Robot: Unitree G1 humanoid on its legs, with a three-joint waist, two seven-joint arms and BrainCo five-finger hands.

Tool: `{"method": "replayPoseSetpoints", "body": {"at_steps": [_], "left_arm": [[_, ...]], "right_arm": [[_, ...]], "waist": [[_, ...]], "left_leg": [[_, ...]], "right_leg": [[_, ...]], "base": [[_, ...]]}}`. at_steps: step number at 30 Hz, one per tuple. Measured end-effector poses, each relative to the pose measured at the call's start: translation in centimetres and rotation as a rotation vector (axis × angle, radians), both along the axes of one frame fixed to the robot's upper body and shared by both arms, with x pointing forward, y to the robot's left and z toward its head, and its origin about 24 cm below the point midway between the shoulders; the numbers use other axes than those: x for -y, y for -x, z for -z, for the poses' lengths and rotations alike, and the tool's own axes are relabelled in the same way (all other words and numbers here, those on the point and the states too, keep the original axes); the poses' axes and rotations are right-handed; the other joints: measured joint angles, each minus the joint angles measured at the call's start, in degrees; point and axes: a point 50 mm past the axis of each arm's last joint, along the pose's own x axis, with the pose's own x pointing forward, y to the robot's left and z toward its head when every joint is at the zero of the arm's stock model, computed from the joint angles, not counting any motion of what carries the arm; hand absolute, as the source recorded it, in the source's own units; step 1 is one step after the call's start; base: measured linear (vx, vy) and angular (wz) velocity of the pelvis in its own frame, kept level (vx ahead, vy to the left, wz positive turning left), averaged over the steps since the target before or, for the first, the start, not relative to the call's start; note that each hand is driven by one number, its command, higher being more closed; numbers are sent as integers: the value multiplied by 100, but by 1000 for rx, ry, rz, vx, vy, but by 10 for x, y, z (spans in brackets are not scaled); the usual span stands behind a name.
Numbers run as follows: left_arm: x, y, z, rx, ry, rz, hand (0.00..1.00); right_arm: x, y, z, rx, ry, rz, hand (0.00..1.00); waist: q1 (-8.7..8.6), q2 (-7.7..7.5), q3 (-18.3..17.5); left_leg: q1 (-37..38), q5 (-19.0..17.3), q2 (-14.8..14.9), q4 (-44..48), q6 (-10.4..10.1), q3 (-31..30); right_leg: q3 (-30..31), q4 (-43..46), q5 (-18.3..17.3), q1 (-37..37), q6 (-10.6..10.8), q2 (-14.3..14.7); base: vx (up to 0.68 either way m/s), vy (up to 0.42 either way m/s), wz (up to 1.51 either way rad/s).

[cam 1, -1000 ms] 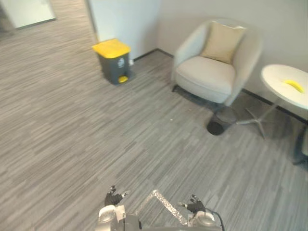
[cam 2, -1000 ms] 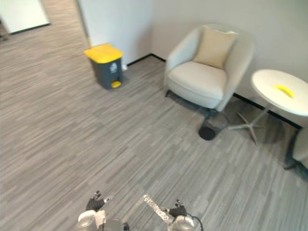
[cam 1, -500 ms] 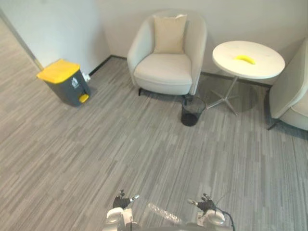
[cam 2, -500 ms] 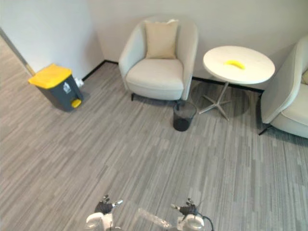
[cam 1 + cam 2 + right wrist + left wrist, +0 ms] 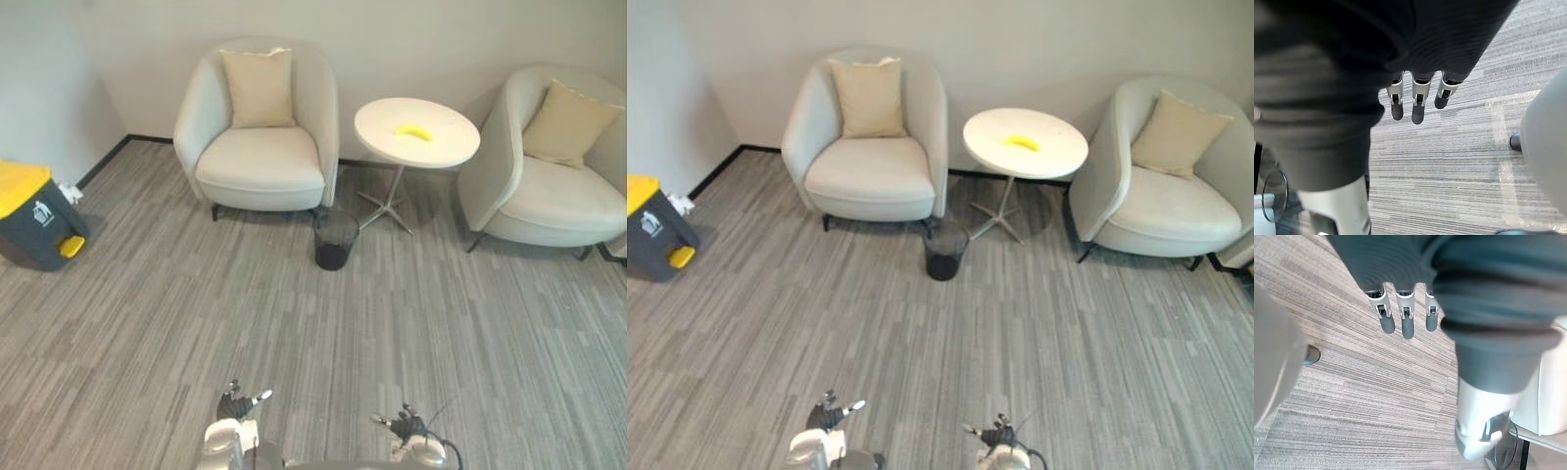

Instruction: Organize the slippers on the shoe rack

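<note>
Slippers: can't tell where they are from here. The head views catch armchairs [image 5: 260,162] either side of a round worktop [image 5: 387,122] with a banana [image 5: 413,131] on it, a black basket [image 5: 335,240] on the floor [image 5: 294,323], and a yellow-lid bin [image 5: 29,215]. The left robot hand [image 5: 236,403] and right robot hand [image 5: 405,426] hang low. The wrist views show their fingers [image 5: 1407,323] [image 5: 1418,105] straight, slightly spread and empty.

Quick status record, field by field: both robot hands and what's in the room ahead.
left robot hand: open, empty, above carpet
right robot hand: open, empty, above carpet
left armchair: cream, cushion on it
right armchair: cream, cushion on it
round table: white, between the armchairs, banana on top
wastebasket: dark wire, on carpet by left armchair
pedal bin: grey, yellow lid, far left
</note>
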Motion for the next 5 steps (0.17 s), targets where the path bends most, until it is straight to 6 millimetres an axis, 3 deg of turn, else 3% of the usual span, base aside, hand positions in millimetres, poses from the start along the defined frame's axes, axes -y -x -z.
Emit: {"method": "replayPoseSetpoints", "body": {"at_steps": [5], "left_arm": [[4,3,3,-18,14,1,0]], "right_arm": [[7,2,0,3,0,47,0]], "waist": [[-21,116,-36]], "left_leg": [[302,375,43,-675,-67,106]], "right_leg": [[47,-161,120,2,-2,56]], "base": [[-25,-43,-13]]}}
